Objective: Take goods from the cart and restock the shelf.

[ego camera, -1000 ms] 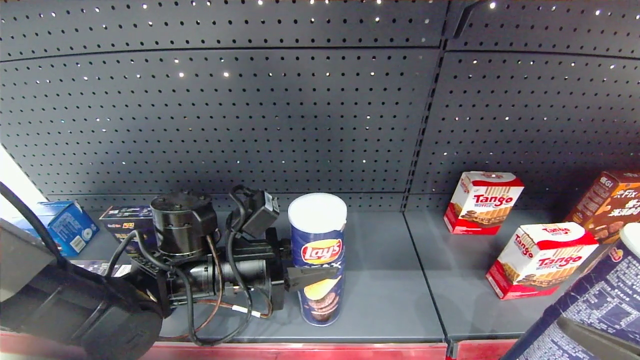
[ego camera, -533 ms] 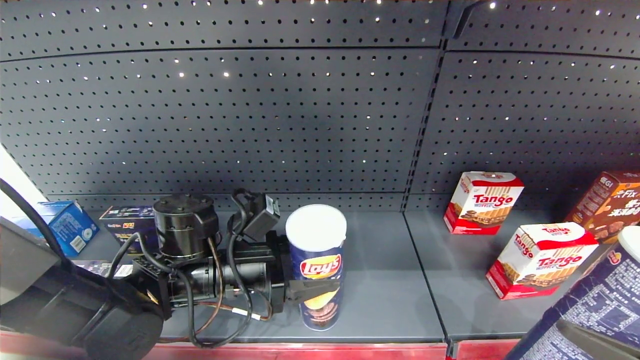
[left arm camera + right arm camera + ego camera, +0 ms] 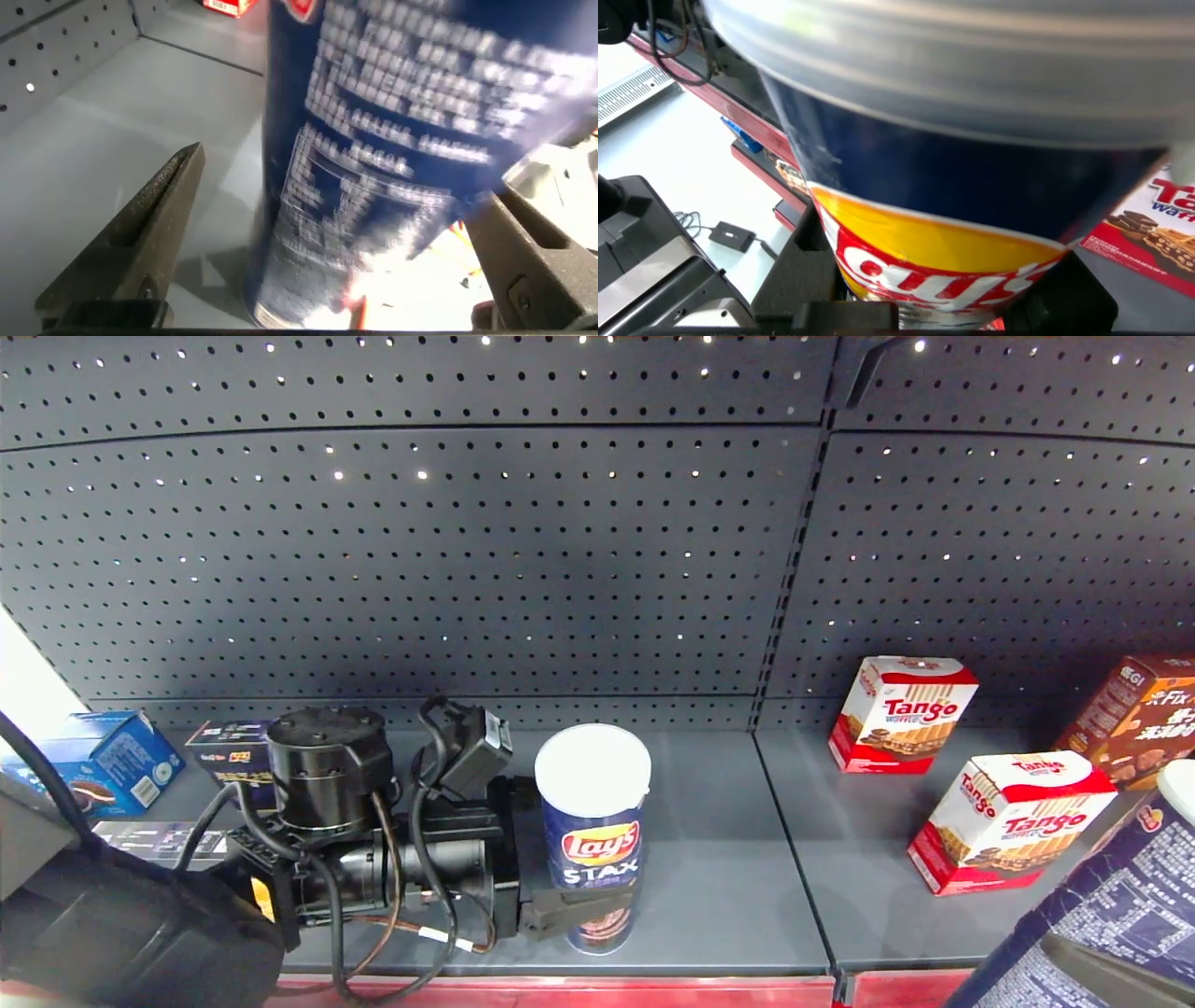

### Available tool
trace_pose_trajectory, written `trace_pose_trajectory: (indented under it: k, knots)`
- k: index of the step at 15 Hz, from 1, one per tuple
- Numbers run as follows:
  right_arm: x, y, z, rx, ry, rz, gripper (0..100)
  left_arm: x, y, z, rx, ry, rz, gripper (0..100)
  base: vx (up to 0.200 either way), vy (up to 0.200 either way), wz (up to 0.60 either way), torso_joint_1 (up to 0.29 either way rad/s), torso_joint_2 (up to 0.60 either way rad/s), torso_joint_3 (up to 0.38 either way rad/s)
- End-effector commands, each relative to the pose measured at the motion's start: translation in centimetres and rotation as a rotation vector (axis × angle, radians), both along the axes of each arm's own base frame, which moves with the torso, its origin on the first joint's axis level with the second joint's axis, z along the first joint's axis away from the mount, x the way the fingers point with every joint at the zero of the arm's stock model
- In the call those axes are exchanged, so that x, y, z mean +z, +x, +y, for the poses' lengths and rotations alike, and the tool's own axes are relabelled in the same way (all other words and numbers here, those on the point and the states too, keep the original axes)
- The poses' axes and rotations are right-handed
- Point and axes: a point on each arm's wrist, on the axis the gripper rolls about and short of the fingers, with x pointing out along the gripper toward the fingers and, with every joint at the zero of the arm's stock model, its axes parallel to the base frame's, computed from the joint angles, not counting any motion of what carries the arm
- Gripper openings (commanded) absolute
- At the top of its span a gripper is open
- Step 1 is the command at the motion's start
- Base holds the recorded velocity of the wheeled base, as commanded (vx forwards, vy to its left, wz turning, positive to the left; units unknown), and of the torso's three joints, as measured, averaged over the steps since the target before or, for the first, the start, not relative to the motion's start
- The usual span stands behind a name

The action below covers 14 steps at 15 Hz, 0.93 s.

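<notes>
A blue chips can with a white lid stands upright on the grey shelf, near its front edge. My left gripper is low around the can's base and open. In the left wrist view the can stands between the spread fingers of this gripper, with a clear gap on one side. A second blue chips can is at the lower right, off the shelf, and my right gripper is shut on this can.
Two red-and-white wafer boxes and a brown box stand on the right shelf section. A blue cookie box and a dark box sit at the far left. Bare shelf lies between the can and the wafer boxes.
The left gripper's fingers have spread off the can and slid lower on it, and the arm has drawn back a little to the left. The can has settled slightly nearer the front edge.
</notes>
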Motion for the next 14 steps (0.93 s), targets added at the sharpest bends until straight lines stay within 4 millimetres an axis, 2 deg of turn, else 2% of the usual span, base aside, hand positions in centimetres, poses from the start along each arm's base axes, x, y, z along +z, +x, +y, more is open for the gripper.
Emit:
trace_pose_trajectory:
  k: [1,4,8,10,14]
  knots:
    - [0.1,0.0,0.0,0.000,0.002,-0.002,0,0.9,-1.6,0.8,0.000,-0.007,-0.015,100,0.000,0.000,0.00,0.000,0.00,0.000]
    - [0.1,-0.2,-0.1,-0.002,0.008,-0.009,0,1.6,-4.3,2.2,0.006,-0.012,-0.025,100,0.000,0.000,0.00,0.000,0.00,0.000]
    - [-0.2,-0.2,-0.4,-0.013,0.006,0.000,0,2.4,-5.8,4.5,0.069,-0.022,-0.049,100,0.000,0.000,0.00,0.000,0.00,0.000]
    - [-0.3,-0.2,-0.4,-0.012,0.006,0.003,0,2.8,-7.0,5.0,0.071,-0.032,-0.068,100,0.000,0.000,0.00,0.000,0.00,0.000]
    - [-0.5,-0.3,-0.4,-0.013,0.003,0.009,0,3.9,-7.6,5.8,0.104,-0.051,-0.115,100,0.000,0.000,0.00,0.000,0.00,0.000]
